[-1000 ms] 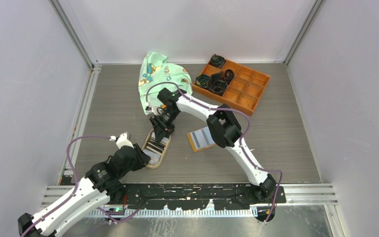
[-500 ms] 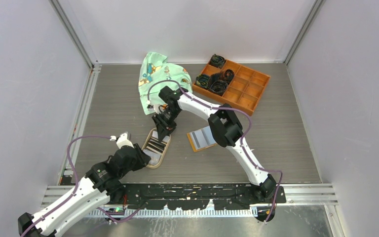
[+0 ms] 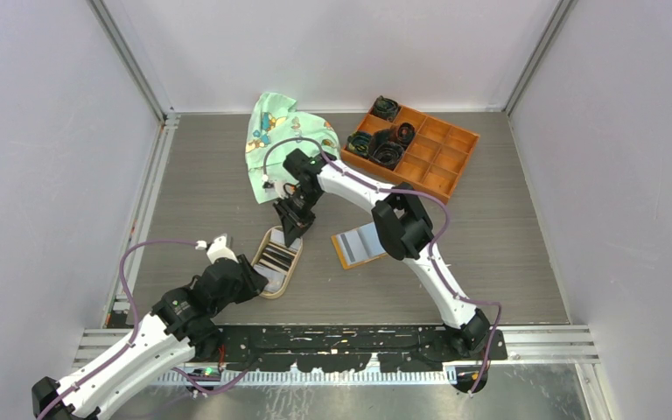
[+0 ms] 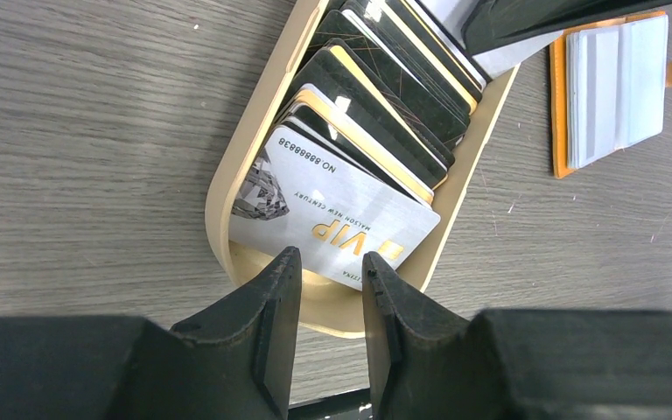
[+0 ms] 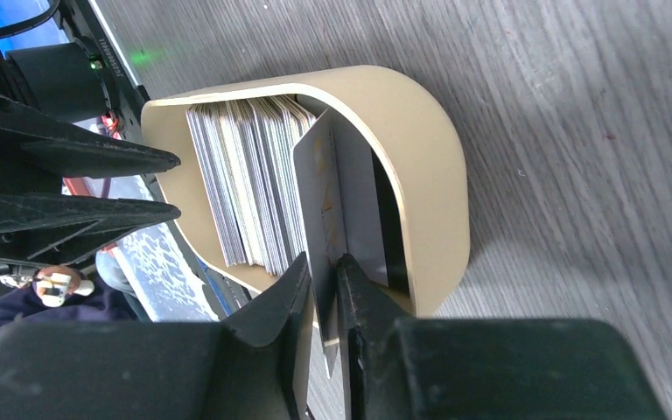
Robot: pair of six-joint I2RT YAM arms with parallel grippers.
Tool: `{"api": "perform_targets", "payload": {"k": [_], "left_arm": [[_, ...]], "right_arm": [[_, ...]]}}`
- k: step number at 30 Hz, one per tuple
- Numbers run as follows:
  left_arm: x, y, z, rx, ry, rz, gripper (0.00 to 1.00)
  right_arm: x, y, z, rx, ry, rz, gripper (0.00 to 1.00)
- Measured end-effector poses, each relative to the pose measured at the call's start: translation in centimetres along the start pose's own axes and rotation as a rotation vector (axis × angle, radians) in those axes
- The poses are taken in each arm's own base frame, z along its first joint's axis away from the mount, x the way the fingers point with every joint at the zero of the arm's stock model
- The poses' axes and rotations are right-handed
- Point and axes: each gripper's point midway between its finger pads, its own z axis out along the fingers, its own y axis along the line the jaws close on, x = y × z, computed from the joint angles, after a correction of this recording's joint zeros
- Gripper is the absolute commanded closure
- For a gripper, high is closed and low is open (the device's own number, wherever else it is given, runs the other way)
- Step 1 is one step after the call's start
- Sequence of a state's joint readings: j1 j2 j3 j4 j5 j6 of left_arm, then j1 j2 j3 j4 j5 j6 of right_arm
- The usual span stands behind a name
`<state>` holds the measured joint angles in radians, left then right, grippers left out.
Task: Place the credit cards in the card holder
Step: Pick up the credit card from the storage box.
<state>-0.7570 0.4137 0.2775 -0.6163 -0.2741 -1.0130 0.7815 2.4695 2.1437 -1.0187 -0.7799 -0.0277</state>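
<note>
A tan oval dish (image 3: 266, 283) holds several credit cards (image 3: 278, 256), dark, white and striped; a white VIP card (image 4: 332, 214) lies nearest my left gripper. My left gripper (image 4: 330, 262) is open, its tips over the dish's near end (image 4: 350, 311); it also shows in the top view (image 3: 259, 277). My right gripper (image 5: 324, 267) is shut on one grey card (image 5: 319, 188), held on edge above the dish's far end (image 5: 424, 175), next to the stack (image 5: 241, 184). It also shows in the top view (image 3: 294, 233). The orange card holder (image 3: 356, 247) lies open to the right, pale slots up (image 4: 617, 83).
A green patterned cloth (image 3: 284, 138) lies behind the dish. An orange compartmented tray (image 3: 442, 157) with dark coiled items stands at the back right. Pale walls close in the table on three sides.
My right gripper has drawn slightly back from the dish with the card pinched in it. My left arm has stayed still.
</note>
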Motion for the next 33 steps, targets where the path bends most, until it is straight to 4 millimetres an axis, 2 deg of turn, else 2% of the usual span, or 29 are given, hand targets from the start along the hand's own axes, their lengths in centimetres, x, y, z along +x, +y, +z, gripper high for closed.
{"api": "perform_targets", "payload": {"k": [7,17,22,27,33], "left_arm": [[0.1,-0.1,0.0,0.005,0.006,0.002,0.67],[-0.5,-1.2,-0.5,0.069,-0.021,0.012,0.62],[-1.7,-3.0,-1.4,0.177,-0.074,0.008,0.49],[-2.7,-5.0,-2.3,0.330,-0.151,-0.006,0.34],[-3.7,-8.2,-3.0,0.548,-0.236,-0.036,0.27]], "right_arm": [[-0.5,-0.1,-1.2,0.041,-0.025,-0.030,0.90],[-1.1,0.8,-3.3,0.065,-0.060,-0.074,0.93],[-1.2,1.6,-4.7,0.057,-0.076,-0.094,0.94],[-1.1,3.4,-6.7,0.005,-0.101,-0.134,0.95],[0.6,5.9,-9.5,-0.106,-0.129,-0.168,0.96]]}}
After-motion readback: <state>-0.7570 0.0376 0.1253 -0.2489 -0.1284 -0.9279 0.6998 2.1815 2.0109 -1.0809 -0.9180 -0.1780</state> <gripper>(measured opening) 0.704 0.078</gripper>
